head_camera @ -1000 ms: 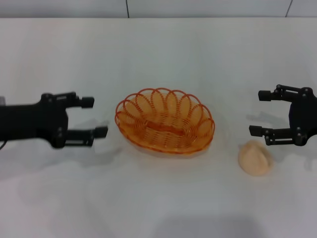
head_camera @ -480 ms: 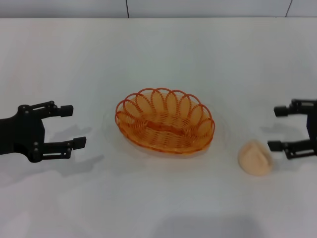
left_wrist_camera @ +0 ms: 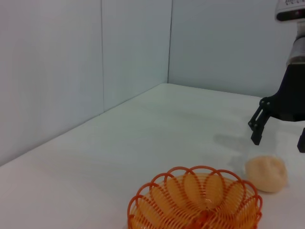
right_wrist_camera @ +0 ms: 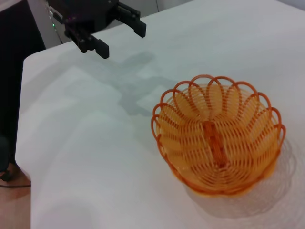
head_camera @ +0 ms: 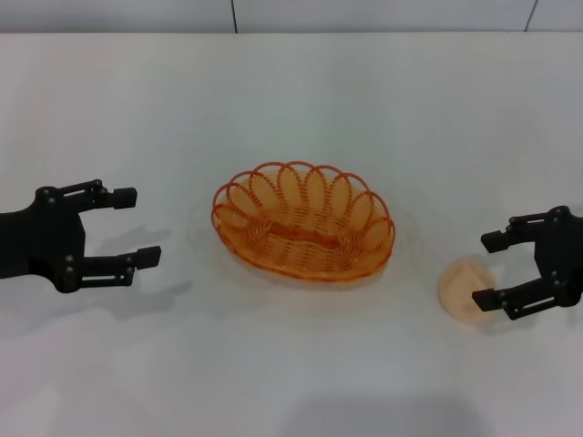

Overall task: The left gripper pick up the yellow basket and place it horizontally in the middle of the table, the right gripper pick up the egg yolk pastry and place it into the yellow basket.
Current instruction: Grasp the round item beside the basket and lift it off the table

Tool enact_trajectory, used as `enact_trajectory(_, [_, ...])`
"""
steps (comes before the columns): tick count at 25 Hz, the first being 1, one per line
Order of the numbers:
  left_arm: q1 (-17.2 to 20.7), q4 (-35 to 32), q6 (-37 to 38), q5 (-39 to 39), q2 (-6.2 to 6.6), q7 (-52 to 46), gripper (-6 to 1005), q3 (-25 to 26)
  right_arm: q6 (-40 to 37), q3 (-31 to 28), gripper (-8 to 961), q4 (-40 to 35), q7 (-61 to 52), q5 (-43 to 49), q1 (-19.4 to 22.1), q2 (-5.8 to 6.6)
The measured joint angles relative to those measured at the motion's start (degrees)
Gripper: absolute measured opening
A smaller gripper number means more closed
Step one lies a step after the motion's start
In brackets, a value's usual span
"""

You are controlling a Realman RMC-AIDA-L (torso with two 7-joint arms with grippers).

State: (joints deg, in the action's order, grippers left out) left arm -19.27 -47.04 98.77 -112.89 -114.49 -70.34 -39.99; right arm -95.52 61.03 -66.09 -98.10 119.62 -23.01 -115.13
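Observation:
The yellow basket (head_camera: 303, 223) lies lengthwise across the middle of the white table (head_camera: 301, 100), empty. My left gripper (head_camera: 137, 226) is open and empty, left of the basket with a clear gap to it. The egg yolk pastry (head_camera: 460, 289) lies on the table right of the basket. My right gripper (head_camera: 485, 271) is open at the pastry's right side, and one finger overlaps its edge. The left wrist view shows the basket (left_wrist_camera: 195, 202), the pastry (left_wrist_camera: 267, 173) and the right gripper (left_wrist_camera: 279, 136) just above the pastry. The right wrist view shows the basket (right_wrist_camera: 219, 133) and the left gripper (right_wrist_camera: 120, 38).
A grey wall (head_camera: 364, 14) runs along the table's far edge. The right wrist view shows the table's left edge (right_wrist_camera: 21, 124) with a dark drop beyond it. Nothing else stands on the table.
The left gripper drew back left from the basket, then held still. The right gripper drew back right, then came down and left onto the pastry's right side.

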Motion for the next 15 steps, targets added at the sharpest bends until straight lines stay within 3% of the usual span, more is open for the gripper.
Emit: enact_trajectory(15, [-0.2, -0.2, 0.3, 0.8, -0.3, 0.4, 833, 0.0, 7.3, 4.2, 838, 5.6, 0.2, 0.7, 0.0, -0.07])
